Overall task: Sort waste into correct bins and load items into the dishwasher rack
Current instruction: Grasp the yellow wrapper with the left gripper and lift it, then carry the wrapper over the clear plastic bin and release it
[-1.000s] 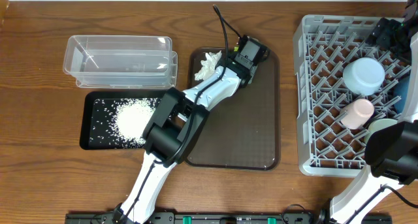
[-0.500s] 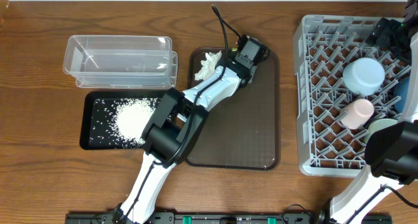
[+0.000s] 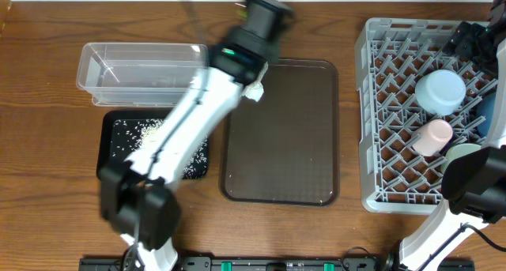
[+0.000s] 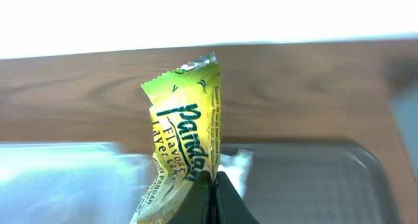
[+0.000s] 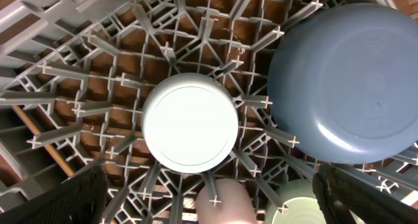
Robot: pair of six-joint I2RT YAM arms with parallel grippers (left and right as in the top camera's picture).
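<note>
Snack wrapper point(image 4: 186, 129) between left gripper's point(image 4: 213, 191) jaws

Tub point(image 3: 142, 69) back left. Shallow tray point(image 3: 105, 156) just in front of it, rice point(image 3: 130, 133) inside. Serving tray point(image 3: 292, 144) at centre, right of both, with tissue point(image 3: 254, 89) at its back-left corner. Wrapper point(image 4: 186, 139) pinched in left gripper point(image 4: 212, 191), above where tub and serving tray meet. Rack point(image 3: 379, 105) far right, holding small bowl point(image 3: 441, 91), cup point(image 3: 432, 137) in front of it, third bowl point(image 3: 462, 154) front-right of cup, and large bowl point(image 5: 353, 80) beside small bowl.
</note>
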